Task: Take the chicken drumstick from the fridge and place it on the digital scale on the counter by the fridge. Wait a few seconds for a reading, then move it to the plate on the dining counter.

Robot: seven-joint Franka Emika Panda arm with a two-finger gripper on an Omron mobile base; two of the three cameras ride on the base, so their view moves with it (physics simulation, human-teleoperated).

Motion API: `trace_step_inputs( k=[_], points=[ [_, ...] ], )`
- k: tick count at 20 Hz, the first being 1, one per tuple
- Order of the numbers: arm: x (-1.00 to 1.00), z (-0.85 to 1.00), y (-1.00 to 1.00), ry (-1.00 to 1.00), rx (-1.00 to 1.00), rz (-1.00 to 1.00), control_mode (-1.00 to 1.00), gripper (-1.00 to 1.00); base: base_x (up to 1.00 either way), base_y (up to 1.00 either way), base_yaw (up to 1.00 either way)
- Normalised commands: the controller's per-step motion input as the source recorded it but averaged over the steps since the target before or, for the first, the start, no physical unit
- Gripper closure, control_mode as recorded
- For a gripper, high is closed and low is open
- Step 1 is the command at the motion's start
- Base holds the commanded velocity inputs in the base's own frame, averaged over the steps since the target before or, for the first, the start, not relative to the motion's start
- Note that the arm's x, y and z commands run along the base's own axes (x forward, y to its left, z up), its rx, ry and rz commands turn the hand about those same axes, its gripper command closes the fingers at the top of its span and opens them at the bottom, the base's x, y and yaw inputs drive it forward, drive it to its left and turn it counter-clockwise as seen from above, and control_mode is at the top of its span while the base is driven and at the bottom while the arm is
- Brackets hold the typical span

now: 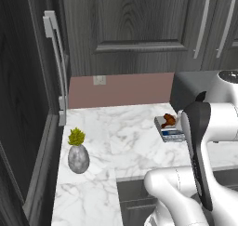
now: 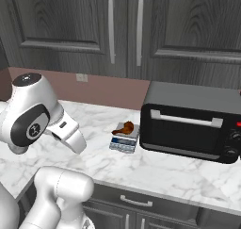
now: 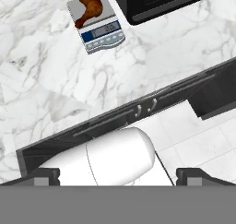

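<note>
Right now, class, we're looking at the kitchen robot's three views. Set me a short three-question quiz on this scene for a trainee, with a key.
1. True or false: the chicken drumstick lies on the digital scale.
2. What stands right beside the scale on the counter? A) black toaster oven B) kettle C) sink
3. Fill in: the tool is ____ and holds nothing.

Key: 1 true; 2 A; 3 open.

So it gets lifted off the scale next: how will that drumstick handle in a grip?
The chicken drumstick looks glossy, so possibly slippery. Its fat end tapers to a thin one, so it may pivot. It probably lifts easily off the digital scale.
</note>
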Motion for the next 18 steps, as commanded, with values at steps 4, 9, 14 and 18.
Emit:
trace_step_inputs(
  k=[4,9,14,18],
  points=[
    [0.0,0.0,0.0,0.0,0.0,0.0,-1.0,-1.0,0.0,0.0,0.0],
    [0.0,0.0,0.0,0.0,0.0,0.0,-1.0,-1.0,0.0,0.0,0.0],
    [0.0,0.0,0.0,0.0,0.0,0.0,-1.0,-1.0,0.0,0.0,0.0],
    [0.0,0.0,0.0,0.0,0.0,0.0,-1.0,-1.0,0.0,0.0,0.0]
  ],
)
